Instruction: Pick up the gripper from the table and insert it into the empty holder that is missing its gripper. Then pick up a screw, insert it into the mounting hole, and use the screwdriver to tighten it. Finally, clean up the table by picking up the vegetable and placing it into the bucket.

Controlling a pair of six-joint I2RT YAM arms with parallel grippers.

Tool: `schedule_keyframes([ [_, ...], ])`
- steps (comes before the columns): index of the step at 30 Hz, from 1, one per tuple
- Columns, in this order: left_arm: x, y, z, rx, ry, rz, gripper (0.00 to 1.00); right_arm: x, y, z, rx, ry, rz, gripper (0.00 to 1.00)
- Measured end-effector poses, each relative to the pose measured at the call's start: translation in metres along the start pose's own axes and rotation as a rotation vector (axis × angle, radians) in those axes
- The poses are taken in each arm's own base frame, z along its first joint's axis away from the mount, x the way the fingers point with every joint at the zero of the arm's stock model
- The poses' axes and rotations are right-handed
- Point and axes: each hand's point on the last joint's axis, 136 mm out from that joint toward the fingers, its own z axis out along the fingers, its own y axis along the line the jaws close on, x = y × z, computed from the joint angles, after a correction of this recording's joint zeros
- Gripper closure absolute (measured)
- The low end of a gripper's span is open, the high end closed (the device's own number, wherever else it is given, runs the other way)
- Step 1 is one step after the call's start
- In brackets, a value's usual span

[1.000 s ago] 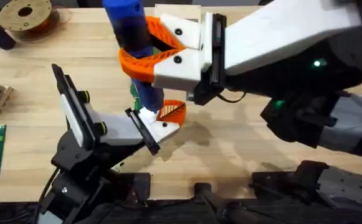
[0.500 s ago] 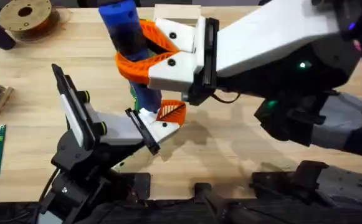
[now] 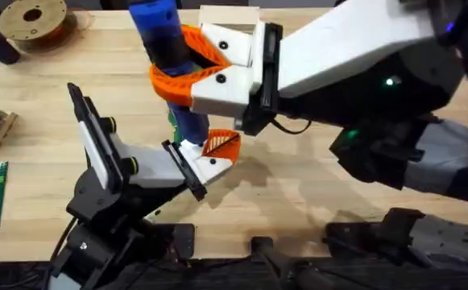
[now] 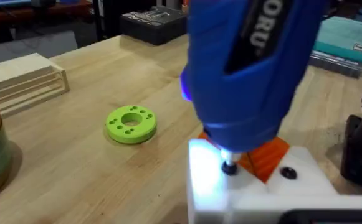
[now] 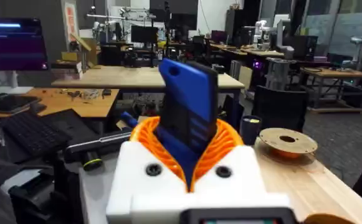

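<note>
Right tool (image 3: pixel 187 58) clenched on upright blue screwdriver (image 3: pixel 167 56), its bit meeting the white holder (image 4: pixel 243 190) beside the orange gripper (image 3: pixel 222 144) on the left tool (image 3: pixel 205 159), finger state indeterminate; lime-green ring (image 4: pixel 131 123) on tabletop (image 4: pixel 75 162).

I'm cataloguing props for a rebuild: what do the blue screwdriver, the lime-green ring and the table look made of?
The screwdriver: likely moulded plastic, glossy blue casing with soft highlights, plus a thin metal bit. The lime-green ring: probably matte plastic, perhaps 3D-printed, uniform colour with small holes. The table: wood, light butcher-block strips with visible grain.
</note>
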Motion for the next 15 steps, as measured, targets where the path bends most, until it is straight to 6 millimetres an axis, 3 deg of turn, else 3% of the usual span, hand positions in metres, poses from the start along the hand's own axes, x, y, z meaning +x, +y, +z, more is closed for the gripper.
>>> schedule_keyframes([
  [15, 0.0000, 0.0000, 0.0000, 0.000, 0.000, -0.010, 0.990, -0.0002, -0.0003, -0.0001, 0.002, 0.001, 0.001, 0.972],
])
